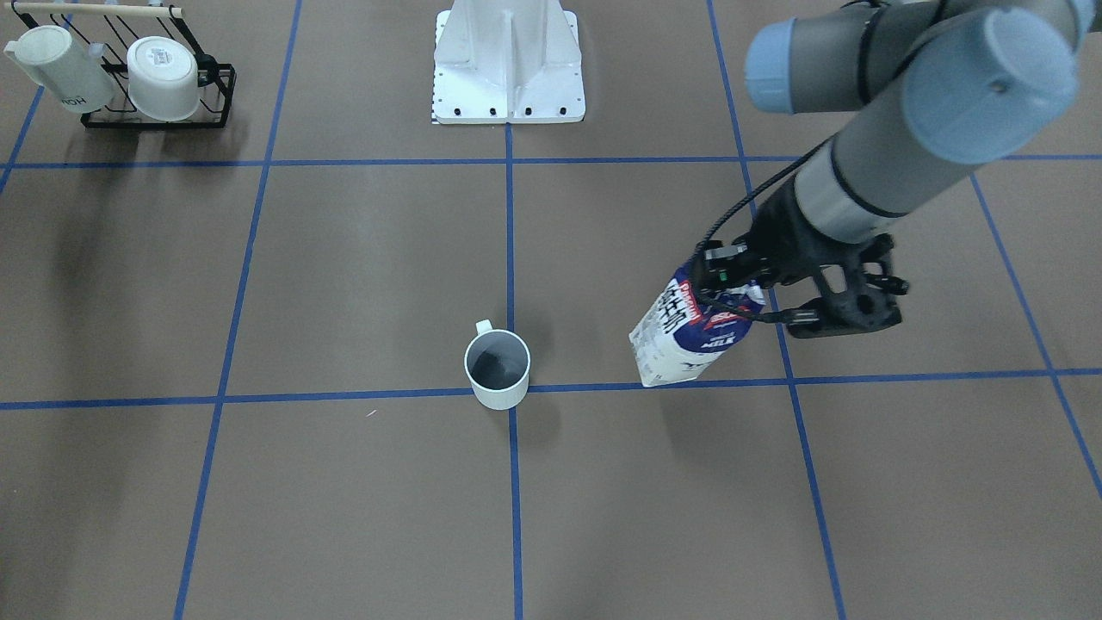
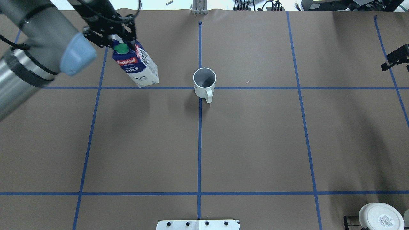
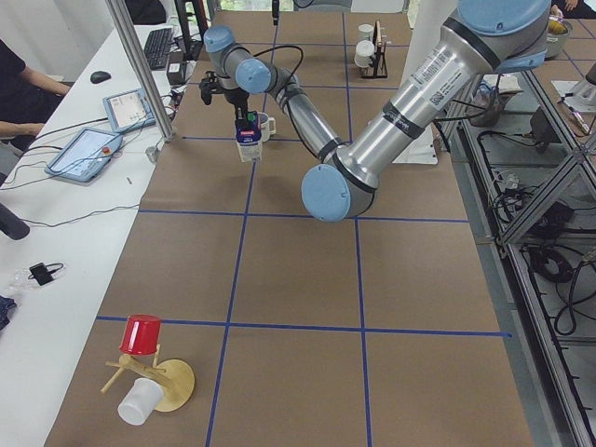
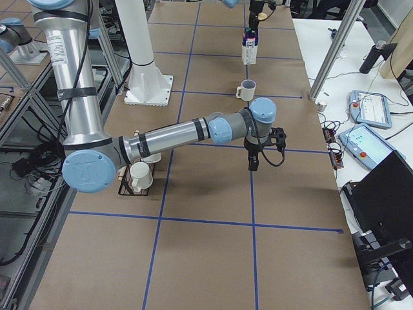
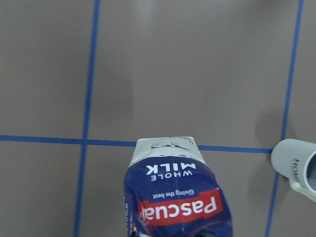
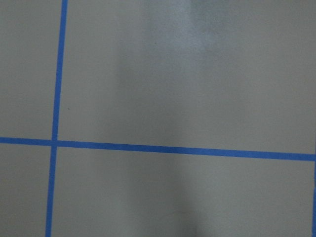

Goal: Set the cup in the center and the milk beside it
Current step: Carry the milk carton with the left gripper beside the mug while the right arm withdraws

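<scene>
**While cup (image 2: pixel 204 83) stood central, milk (image 2: pixel 140 68) hung aside**

Though the milk was off to the robot's left, well apart from the cup, the left gripper (image 2: pixel 119 40) had its jaws clamped on the carton's top, holding it over the bench (image 2: pixel 255 143). The cup stood upright on a crossing of blue tape lines (image 2: pixel 199 143), handle toward the robot. Whether the jaws of the right gripper (image 4: pixel 251 161) were wide or narrow, I could not tell.

White cup (image 1: pixel 499 394), blue-and-white milk (image 1: pixel 680 340)
</scene>
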Controlling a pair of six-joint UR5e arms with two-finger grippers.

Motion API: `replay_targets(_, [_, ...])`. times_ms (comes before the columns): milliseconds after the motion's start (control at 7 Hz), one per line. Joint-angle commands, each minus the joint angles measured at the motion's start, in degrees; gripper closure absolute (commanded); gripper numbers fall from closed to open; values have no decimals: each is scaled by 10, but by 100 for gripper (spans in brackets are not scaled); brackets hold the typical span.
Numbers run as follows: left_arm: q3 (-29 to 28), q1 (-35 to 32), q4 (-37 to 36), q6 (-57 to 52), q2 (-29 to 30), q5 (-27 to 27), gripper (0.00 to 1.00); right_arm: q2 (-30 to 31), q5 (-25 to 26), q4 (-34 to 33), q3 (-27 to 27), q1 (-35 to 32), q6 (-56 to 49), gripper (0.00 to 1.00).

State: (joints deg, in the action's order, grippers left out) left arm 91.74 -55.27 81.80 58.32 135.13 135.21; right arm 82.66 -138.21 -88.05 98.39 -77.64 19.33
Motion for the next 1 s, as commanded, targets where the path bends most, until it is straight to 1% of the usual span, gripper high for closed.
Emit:
replay_targets(0, [-100,73,72,92,78,-64,100,16,-21,-1,-1,-16,-18,0])
replay_targets(143, [-132,83,118,108,83,-73,100,14,-21,-2,-1,-17,-18,0])
replay_targets(286, [-134,90,127,110,81,-85,100,12,-21,-2,-3,-17,-18,0])
replay_targets(429, [-134,90,127,110,80,-86,100,11,-21,-2,-3,-17,-18,0])
replay_targets(571, [-133,90,127,109,80,-84,86,10,-21,-3,-3,-17,-18,0])
replay_targets(714, [-129,90,127,110,77,-85,3,9,-21,-3,-3,-17,-18,0])
replay_targets(857, [-122,90,125,111,76,-85,2,9,-21,-3,-2,-17,-17,0])
